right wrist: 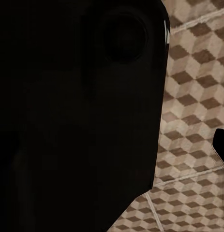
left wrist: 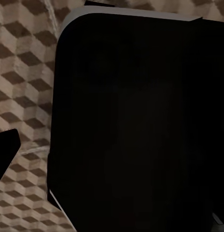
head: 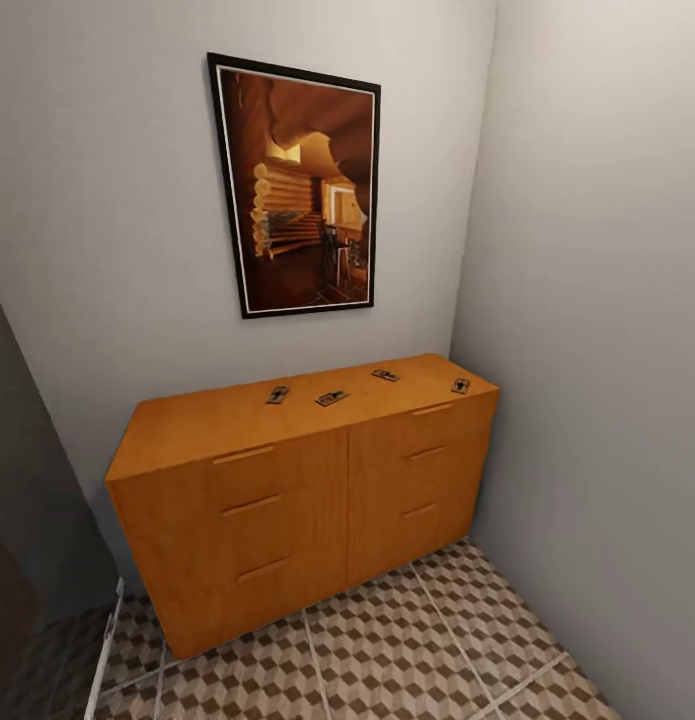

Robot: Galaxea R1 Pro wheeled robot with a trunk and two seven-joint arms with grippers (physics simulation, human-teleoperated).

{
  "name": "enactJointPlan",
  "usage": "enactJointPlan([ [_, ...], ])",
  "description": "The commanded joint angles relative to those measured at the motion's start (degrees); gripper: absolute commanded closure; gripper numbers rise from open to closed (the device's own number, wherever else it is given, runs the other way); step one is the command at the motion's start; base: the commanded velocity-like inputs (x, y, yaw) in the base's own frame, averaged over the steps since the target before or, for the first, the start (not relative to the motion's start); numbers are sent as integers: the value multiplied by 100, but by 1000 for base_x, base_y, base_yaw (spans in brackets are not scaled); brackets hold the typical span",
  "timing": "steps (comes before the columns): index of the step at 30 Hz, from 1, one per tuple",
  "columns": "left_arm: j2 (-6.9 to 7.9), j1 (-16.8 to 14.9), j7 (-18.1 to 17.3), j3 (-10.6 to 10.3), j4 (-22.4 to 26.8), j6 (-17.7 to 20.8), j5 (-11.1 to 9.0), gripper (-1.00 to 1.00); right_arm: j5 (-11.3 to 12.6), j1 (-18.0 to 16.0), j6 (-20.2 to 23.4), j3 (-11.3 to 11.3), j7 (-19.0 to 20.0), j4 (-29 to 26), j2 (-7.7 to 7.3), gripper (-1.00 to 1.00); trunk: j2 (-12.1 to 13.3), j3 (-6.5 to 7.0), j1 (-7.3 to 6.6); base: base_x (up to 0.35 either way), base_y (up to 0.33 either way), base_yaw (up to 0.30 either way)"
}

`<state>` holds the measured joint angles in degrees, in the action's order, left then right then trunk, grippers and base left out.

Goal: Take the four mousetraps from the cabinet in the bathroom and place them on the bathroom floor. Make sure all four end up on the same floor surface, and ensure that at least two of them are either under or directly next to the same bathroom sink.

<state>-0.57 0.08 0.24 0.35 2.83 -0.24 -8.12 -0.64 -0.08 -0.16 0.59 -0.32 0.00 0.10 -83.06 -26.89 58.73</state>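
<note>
Four mousetraps (head: 331, 398) lie spaced along the top of the cabinet (head: 287, 500) in a corner, above the tiled floor (head: 407, 650); jaw state cannot be told, and reaching risks nudging the thin traps off.

Orange-brown cabinet (head: 287, 500); brown, beige and white cube-patterned floor (head: 407, 650) with pale grout; black-framed brown picture (head: 297, 190); grey walls (head: 97, 200).
</note>
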Motion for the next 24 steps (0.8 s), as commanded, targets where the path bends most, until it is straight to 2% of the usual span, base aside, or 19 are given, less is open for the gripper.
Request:
enactJointPlan([
  [1, -2, 1, 3, 0, 6, -3, -46, -100, -7, -1, -2, 5, -3, 0, 0, -100, -2, -4, 0, 5, 0, 256],
  [6, -4, 1, 3, 0, 7, -3, -42, -100, -3, -1, -3, 3, -2, 0, 0, -100, -2, -4, 0, 2, 0, 140],
  [13, -5, 1, 3, 0, 7, 3, -41, -100, -6, -1, -7, 2, -2, 0, 0, -100, -2, -4, 0, 27, -16, 28],
  [24, -8, 1, 3, 0, 7, 3, -42, -100, -7, -1, -10, 2, 1, 0, -1, -100, -2, -4, 0, 186, -157, 2],
])
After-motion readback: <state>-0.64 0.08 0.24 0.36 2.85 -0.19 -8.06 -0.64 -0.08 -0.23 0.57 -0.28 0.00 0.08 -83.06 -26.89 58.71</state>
